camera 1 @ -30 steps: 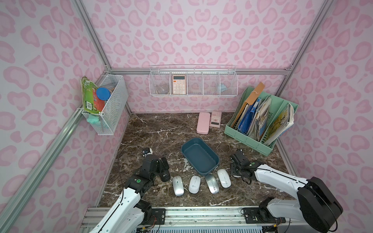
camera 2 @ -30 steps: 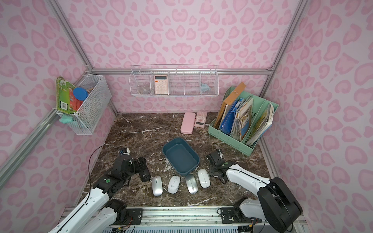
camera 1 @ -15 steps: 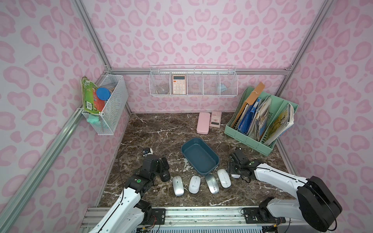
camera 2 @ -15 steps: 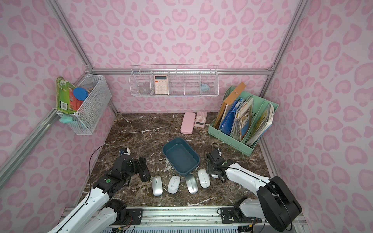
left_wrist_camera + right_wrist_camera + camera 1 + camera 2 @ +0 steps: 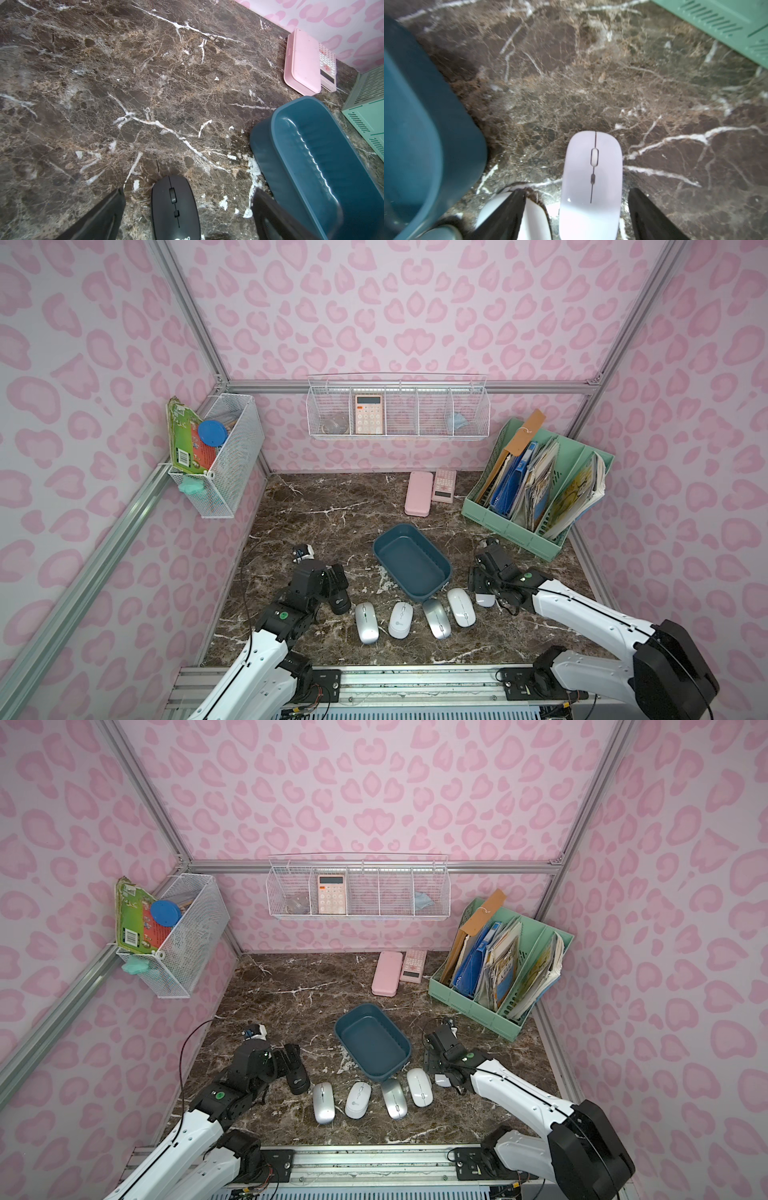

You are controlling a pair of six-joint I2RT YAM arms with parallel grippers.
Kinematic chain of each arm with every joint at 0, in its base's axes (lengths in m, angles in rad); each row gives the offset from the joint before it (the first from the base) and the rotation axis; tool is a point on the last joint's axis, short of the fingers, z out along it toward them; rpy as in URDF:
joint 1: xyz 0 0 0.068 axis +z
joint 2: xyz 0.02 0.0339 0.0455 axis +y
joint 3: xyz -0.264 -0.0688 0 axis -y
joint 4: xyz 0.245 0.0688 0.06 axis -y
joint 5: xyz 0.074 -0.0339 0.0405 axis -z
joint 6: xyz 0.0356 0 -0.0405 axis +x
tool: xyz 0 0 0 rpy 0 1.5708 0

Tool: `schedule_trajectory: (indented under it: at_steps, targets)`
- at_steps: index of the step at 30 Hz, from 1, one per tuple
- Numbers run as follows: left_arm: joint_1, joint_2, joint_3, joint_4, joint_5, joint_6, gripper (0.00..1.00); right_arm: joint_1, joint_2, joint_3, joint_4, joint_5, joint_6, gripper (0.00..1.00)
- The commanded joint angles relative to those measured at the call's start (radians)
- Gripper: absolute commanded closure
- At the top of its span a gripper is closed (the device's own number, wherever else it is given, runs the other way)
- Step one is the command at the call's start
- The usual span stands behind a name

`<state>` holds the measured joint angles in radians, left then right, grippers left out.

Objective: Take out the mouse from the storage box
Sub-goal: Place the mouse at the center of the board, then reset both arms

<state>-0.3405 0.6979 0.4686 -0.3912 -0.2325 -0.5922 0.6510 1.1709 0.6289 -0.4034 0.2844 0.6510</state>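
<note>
After just spreading right gripper point(image 5: 577, 192) off white oval plastic mouse point(image 5: 591, 176) on table point(image 5: 612, 83), leaves shallow teal plastic storage box point(image 5: 409, 566) empty; looks done.

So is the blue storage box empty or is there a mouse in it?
Empty: in both top views the storage box shows only its bare blue floor, no mouse inside.

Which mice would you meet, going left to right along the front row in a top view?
black mouse → silver mouse → white logo mouse → grey mouse → plain white mouse → part-hidden white mouse
</note>
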Motion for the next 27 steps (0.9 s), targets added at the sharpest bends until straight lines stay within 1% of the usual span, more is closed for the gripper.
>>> schedule_trajectory:
  at_steps: [1,3,7,11,13,14,15,22,26,27]
  targets:
    - [-0.003,-0.018,0.029,-0.042,0.022,-0.001,0.01,0.036,-0.043,0.032,-0.034,0.063,-0.019,0.19]
    - [-0.006,-0.03,0.045,-0.073,0.044,-0.019,0.01,0.06,-0.082,0.043,-0.028,0.071,-0.054,0.18]
    - [-0.022,-0.071,0.051,-0.093,0.088,-0.06,0.01,0.077,-0.149,0.031,0.004,0.073,-0.081,0.18]
    - [-0.041,-0.108,0.067,-0.115,0.1,-0.08,0.01,0.094,-0.226,0.002,0.064,0.056,-0.102,0.16]
    - [-0.053,-0.105,0.08,-0.131,0.098,-0.085,0.01,0.098,-0.261,-0.036,0.111,0.05,-0.113,0.12]
    - [-0.059,-0.097,0.087,-0.136,0.096,-0.087,0.01,0.097,-0.276,-0.058,0.141,0.052,-0.118,0.05]
    - [-0.065,-0.091,0.091,-0.139,0.092,-0.087,0.01,0.095,-0.294,-0.09,0.173,0.05,-0.125,0.0]
    - [-0.095,-0.071,0.11,-0.135,0.031,-0.068,0.01,0.095,-0.436,-0.167,0.252,0.079,-0.131,0.0]
    - [-0.097,-0.086,0.108,-0.109,-0.009,-0.068,0.01,0.096,-0.591,-0.276,0.365,0.077,-0.177,0.0]
    - [-0.097,-0.093,0.104,-0.097,-0.037,-0.071,0.01,0.096,-0.642,-0.311,0.399,0.09,-0.187,0.0]
